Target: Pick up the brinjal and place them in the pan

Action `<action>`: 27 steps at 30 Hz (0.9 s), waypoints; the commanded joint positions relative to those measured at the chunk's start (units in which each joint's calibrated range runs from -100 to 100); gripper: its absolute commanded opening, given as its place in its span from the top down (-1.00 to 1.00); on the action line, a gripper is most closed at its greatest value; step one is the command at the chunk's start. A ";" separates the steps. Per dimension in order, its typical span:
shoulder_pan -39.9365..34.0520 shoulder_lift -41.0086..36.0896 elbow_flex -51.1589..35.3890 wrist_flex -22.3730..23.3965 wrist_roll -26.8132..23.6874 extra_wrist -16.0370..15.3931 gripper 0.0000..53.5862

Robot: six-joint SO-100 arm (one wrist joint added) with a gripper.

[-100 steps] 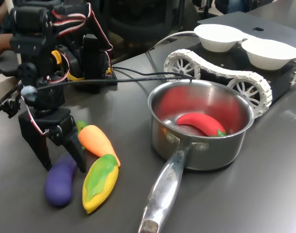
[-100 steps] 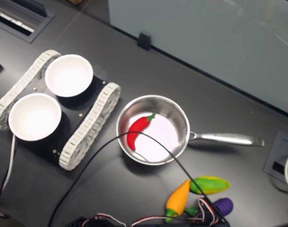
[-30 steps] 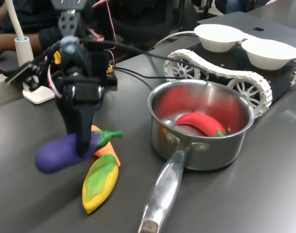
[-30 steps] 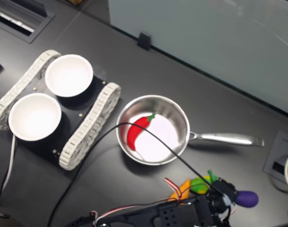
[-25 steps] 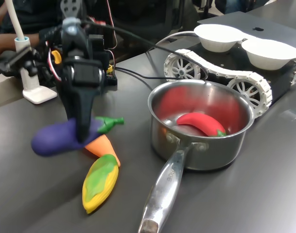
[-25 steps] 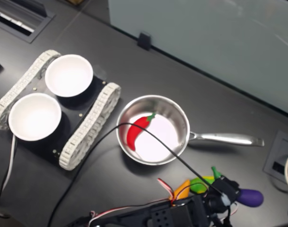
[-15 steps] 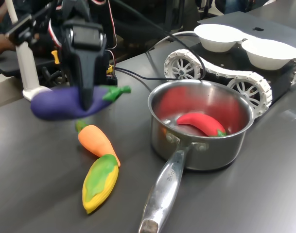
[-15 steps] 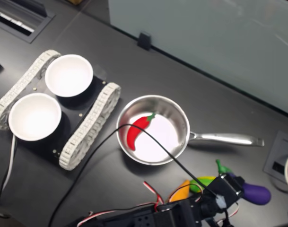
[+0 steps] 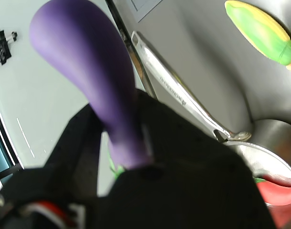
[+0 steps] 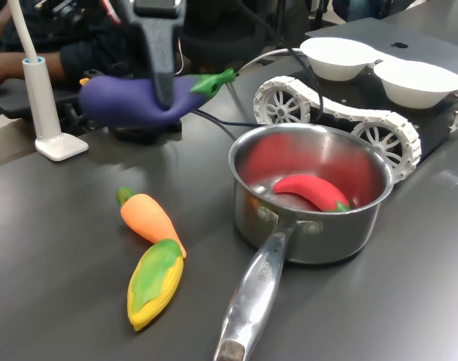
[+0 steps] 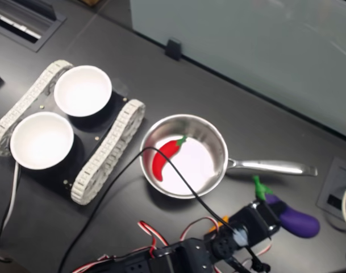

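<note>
So the brinjal [image 10: 138,101] is up in the air, clamped mid-body by the gripper [image 10: 162,83], long axis roughly level w/ green stem pointing toward the pan [image 10: 307,197]. In the first exterior view the pan sits to its right & lower, rim open, only a red chilli [image 10: 311,191] inside, so plenty of room. Carrot [image 10: 150,220] & corn [image 10: 155,282] lie on the table below, well apart from the path.
</note>
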 commanded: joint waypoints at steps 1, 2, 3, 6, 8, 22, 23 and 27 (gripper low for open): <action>-1.96 -7.86 1.06 -5.59 -2.34 -0.78 1.00; -2.31 -8.70 2.06 -6.02 -3.03 -0.78 1.00; -2.77 -9.63 2.97 -6.27 -3.37 -0.78 1.00; -5.18 -12.41 5.78 -6.62 -4.54 -0.78 1.00; -6.90 -14.10 7.15 -6.53 -5.23 -0.78 1.00; -18.94 -22.28 15.23 -6.45 -8.11 -0.61 1.00; -19.74 -22.87 15.69 -6.79 -8.30 -0.61 1.00; -23.41 -24.65 17.51 -7.38 -8.69 -0.61 1.00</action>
